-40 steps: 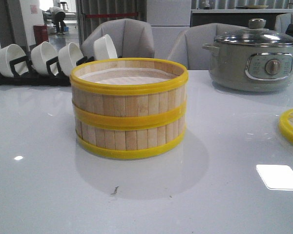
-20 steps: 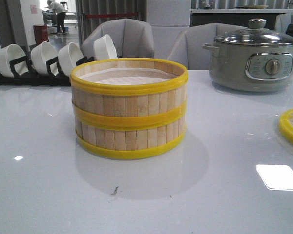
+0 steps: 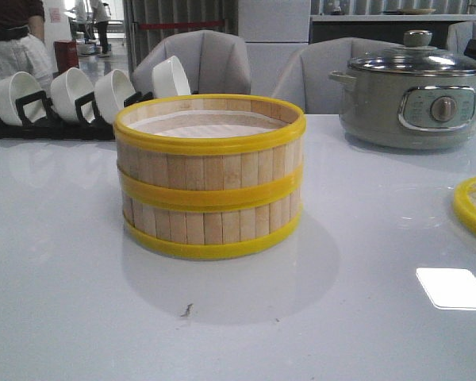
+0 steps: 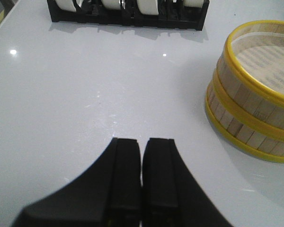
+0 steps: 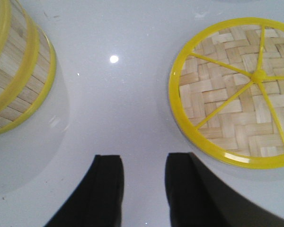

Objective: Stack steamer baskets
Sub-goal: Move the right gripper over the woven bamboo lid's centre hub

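Two steamer baskets (image 3: 210, 178) stand stacked one on the other in the middle of the white table, pale slats with yellow rims; they also show in the left wrist view as the steamer baskets (image 4: 251, 94) and in the right wrist view as the steamer baskets (image 5: 14, 71). The woven bamboo lid (image 5: 236, 90) lies flat on the table to the right, its edge seen as the lid (image 3: 474, 206). My left gripper (image 4: 142, 142) is shut and empty over bare table left of the stack. My right gripper (image 5: 143, 161) is open and empty between the stack and the lid. Neither arm shows in the front view.
A black rack of white bowls (image 3: 79, 99) stands at the back left, also seen as the rack (image 4: 128, 12). A grey electric pot (image 3: 412, 95) with a glass lid sits at the back right. Grey chairs stand behind the table, and a person stands at the far left.
The baskets and lid have not moved. A person has come into view at the top left behind the bowl rack.
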Robot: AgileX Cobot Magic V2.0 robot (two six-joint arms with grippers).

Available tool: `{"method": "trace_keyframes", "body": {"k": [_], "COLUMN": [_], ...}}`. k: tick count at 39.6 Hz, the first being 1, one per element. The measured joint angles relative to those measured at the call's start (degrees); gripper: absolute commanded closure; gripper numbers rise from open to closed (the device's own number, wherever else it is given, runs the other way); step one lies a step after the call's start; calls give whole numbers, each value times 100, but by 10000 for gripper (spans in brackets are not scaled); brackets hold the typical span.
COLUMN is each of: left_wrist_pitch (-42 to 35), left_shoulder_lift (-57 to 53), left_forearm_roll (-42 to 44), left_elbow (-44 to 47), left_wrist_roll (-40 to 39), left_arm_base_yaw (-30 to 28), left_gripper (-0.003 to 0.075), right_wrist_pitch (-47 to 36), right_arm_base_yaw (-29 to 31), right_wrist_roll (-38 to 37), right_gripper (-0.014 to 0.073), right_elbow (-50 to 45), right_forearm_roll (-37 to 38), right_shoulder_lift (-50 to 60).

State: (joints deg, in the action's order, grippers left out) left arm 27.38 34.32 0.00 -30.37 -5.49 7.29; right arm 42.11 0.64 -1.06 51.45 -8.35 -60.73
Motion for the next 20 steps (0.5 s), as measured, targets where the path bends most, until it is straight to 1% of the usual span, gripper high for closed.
{"method": "trace_keyframes", "body": {"k": [8,15,20], "left_wrist_pitch": [0,0,0], "left_shoulder_lift": [0,0,0], "left_forearm_roll": [0,0,0], "left_elbow": [0,0,0], "left_wrist_roll": [0,0,0], "left_arm_base_yaw": [0,0,0], "left_gripper": [635,635,635], "right_wrist_pitch": [-67,-205,-246], "right_arm_base_yaw": [69,575,989], "right_wrist_roll": [0,0,0], "right_gripper": [223,223,223], "right_elbow": [9,159,459], "right_forearm_roll": [282,327,325], "right_shoulder_lift": [-206,-940,-1622]}}
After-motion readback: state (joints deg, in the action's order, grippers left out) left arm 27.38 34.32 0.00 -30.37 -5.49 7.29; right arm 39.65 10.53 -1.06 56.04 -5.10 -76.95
